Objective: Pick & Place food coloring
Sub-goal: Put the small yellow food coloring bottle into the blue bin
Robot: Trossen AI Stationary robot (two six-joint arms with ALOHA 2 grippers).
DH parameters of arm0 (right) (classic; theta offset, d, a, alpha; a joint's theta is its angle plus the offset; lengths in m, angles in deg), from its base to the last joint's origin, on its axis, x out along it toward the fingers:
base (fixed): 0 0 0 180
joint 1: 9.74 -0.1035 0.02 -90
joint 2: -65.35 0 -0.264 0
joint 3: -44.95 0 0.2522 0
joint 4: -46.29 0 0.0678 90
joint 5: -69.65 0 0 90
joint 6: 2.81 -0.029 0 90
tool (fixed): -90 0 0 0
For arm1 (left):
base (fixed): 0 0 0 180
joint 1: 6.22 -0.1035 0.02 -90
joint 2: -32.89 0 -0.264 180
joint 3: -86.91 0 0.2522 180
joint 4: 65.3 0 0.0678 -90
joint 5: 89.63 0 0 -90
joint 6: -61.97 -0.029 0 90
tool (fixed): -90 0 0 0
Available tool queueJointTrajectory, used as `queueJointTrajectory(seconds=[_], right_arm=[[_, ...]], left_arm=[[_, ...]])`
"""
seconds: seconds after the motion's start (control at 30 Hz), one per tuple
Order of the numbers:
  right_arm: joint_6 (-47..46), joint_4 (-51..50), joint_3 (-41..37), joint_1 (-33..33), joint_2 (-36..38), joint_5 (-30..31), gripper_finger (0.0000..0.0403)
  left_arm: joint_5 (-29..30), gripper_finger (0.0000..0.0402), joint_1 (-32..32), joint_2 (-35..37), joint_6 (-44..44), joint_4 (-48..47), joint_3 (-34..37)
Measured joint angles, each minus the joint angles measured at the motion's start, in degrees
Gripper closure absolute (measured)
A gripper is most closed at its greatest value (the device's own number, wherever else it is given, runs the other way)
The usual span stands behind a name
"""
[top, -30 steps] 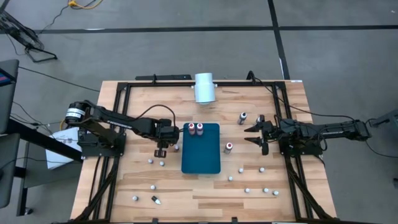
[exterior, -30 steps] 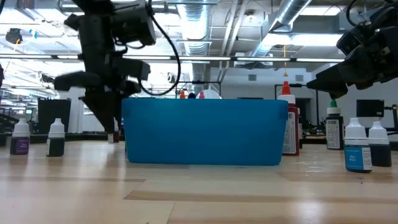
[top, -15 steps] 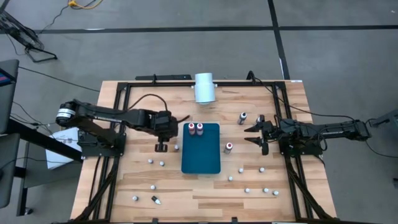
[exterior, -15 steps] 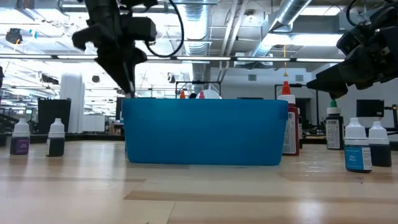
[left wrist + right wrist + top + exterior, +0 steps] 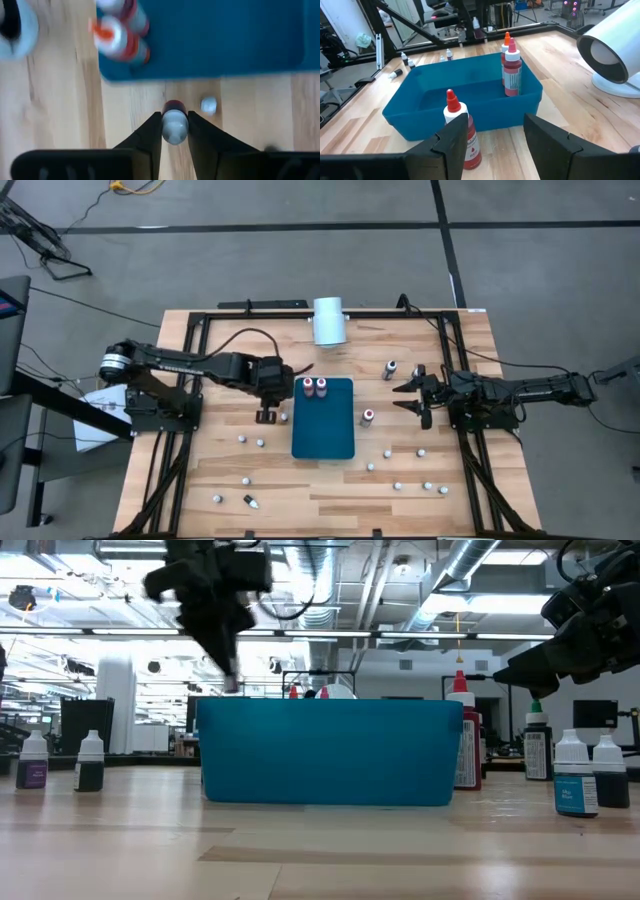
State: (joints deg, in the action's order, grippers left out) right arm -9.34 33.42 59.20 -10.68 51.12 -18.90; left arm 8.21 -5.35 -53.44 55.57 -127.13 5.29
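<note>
Here the left claw grips a red-bodied bottle (label unreadable) beside the blue bin; the right claw waits open.

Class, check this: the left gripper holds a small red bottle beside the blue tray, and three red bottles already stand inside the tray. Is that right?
Not quite. The high view shows only two red food coloring bottles inside the blue rectangular tray, not three. The rest holds: the left gripper grips a small red bottle with a pale cap beside the tray.

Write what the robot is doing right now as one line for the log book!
left claw: shut on small bottle, lifted beside blue bin | bin: two red bottles inside | right claw: open, waiting at table's right
</note>
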Motion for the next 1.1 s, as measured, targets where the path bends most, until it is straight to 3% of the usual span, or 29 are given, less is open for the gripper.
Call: queueJointTrajectory(seconds=[0.47, 1.1], right_arm=[[-0.02, -0.01, -0.01, 0.01, 0.00, 0.02, 0.0219], [0.00, -0.10, 0.00, -0.02, 0.02, 0.00, 0.0219]], left_arm=[[0.10, 0.0332, 2.95, -16.18, -10.63, -8.66, -18.37], [-0.22, 0.0332, 3.63, -22.59, -31.48, -8.60, -20.01]])
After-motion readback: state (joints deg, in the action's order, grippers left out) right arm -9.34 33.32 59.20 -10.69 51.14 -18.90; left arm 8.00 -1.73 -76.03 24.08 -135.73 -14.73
